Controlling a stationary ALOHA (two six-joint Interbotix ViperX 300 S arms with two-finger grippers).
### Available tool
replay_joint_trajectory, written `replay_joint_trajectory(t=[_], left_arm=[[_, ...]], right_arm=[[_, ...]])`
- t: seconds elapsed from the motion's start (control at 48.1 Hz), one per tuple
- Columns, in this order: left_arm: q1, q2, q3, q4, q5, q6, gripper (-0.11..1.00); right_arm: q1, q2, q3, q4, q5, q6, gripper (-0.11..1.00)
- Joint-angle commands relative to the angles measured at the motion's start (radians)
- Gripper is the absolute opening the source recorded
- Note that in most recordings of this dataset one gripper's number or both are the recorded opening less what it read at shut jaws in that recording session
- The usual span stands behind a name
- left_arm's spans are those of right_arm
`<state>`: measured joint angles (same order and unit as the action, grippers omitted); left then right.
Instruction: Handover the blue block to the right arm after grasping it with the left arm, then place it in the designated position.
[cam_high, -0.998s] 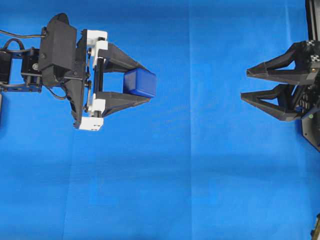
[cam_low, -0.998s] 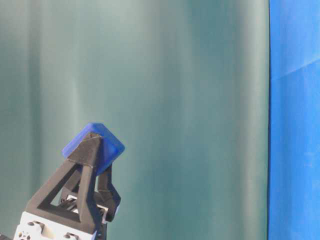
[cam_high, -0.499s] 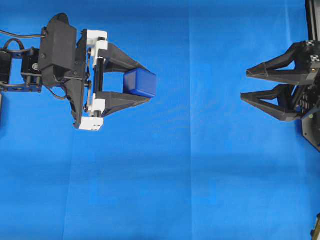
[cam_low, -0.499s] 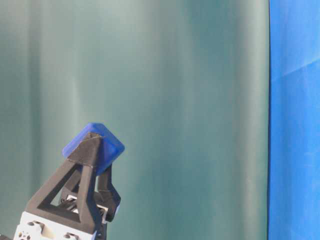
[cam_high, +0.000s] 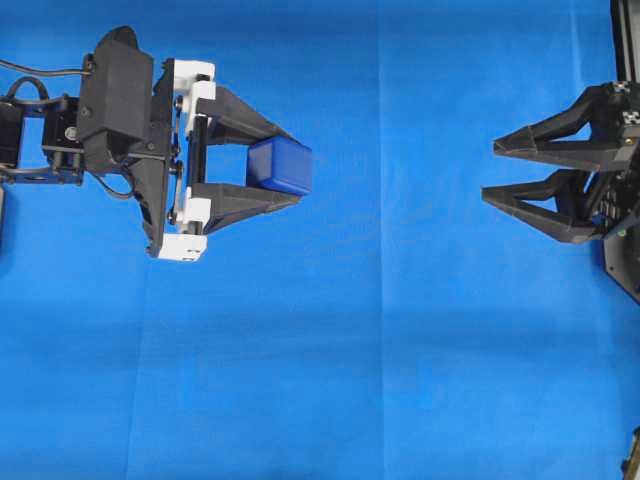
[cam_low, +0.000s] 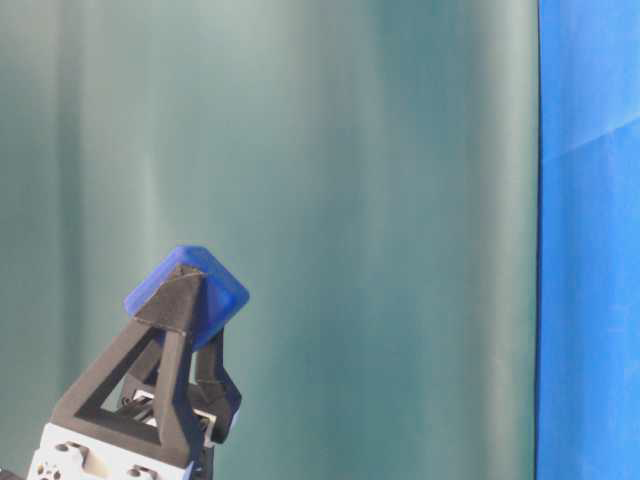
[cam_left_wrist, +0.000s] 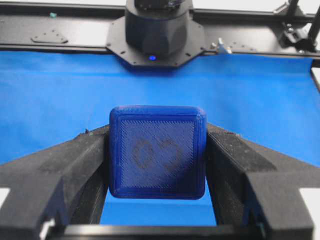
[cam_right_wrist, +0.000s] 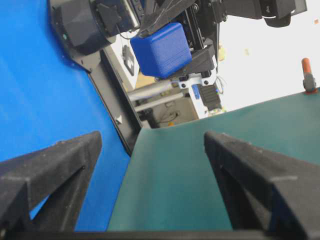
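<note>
The blue block (cam_high: 281, 165) is a small dark-blue cube held above the blue cloth (cam_high: 350, 350). My left gripper (cam_high: 292, 166) is shut on it, its black fingers pressing two opposite faces. In the left wrist view the block (cam_left_wrist: 157, 152) fills the gap between the fingers (cam_left_wrist: 75, 165) and shows a faint figure on its face. At table level the block (cam_low: 225, 295) sits tilted at the fingertips. My right gripper (cam_high: 491, 170) stands open and empty far to the right, pointing at the block (cam_right_wrist: 162, 49); its jaws (cam_right_wrist: 152, 137) are spread wide. Nothing on the cloth marks the designated position.
A teal backdrop (cam_low: 380, 200) fills the table-level view, with a strip of blue cloth (cam_low: 590, 250) on the right. A black frame rail (cam_left_wrist: 60, 30) and the right arm's base (cam_left_wrist: 157, 30) lie beyond the cloth's far edge.
</note>
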<state>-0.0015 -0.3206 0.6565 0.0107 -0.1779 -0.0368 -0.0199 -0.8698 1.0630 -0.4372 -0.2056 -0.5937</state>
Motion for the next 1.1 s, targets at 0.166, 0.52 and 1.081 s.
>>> replay_joint_trajectory(t=[0.166,0.52,1.081], left_arm=[[0.002,-0.021,-0.012,-0.002,-0.012,-0.002,0.48],[0.002,-0.023,-0.011,-0.002,-0.011,-0.012,0.48],[0.002,-0.029,-0.002,-0.002,-0.008,-0.026,0.48]], right_arm=[[0.002,0.057,-0.061,-0.002,-0.009,0.002,0.94],[0.003,0.290,-0.227,-0.009,-0.011,-0.017,0.94],[0.002,0.588,-0.453,-0.017,-0.081,-0.123,0.94]])
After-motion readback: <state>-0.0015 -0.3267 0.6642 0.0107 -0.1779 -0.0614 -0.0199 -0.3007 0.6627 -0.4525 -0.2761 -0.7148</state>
